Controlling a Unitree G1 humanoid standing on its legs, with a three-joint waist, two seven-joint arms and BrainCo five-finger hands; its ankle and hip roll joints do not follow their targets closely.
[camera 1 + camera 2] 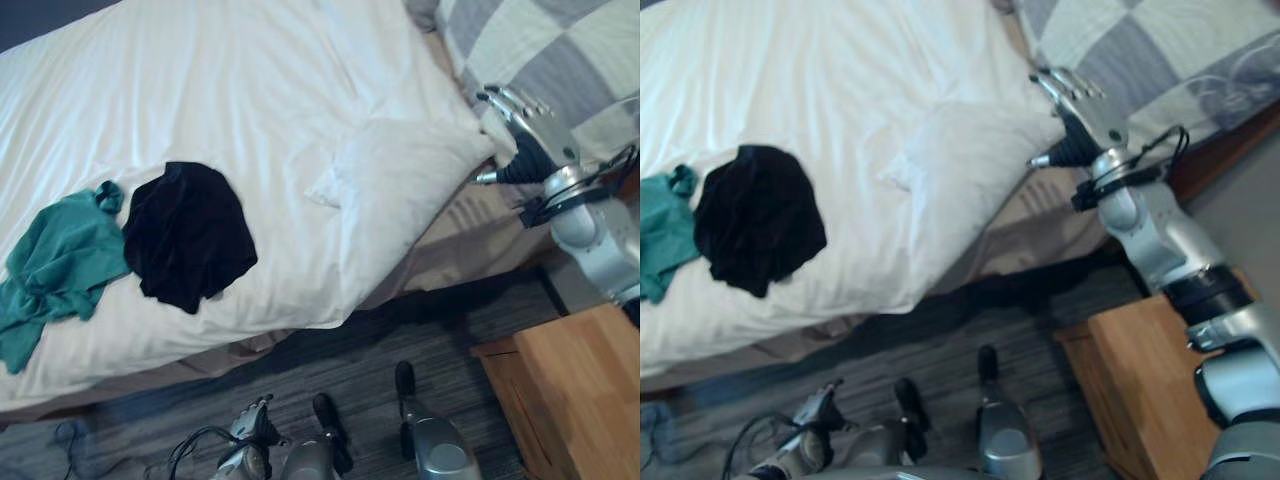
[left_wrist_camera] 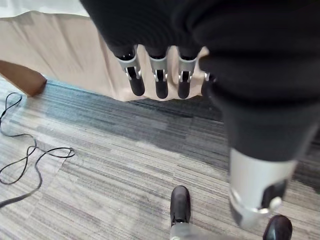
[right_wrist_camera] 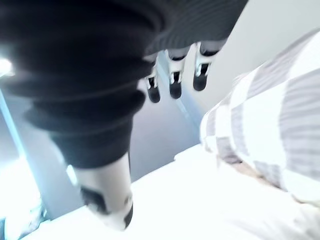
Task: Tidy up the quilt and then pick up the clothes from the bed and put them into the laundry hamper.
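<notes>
White quilt point(image 1: 230, 110) on bed, black garment point(image 1: 188, 234) beside green garment point(image 1: 58, 265), right hand point(image 1: 1085, 112) fingers straight above checked pillow point(image 1: 1160, 50)

Matt cloth quilt point(image 1: 250, 90), wooden nightstand point(image 1: 575, 390)

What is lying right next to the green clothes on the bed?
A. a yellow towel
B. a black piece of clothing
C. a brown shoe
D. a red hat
B: the black garment lies on the white quilt, its edge touching the green clothes beside it.
</notes>
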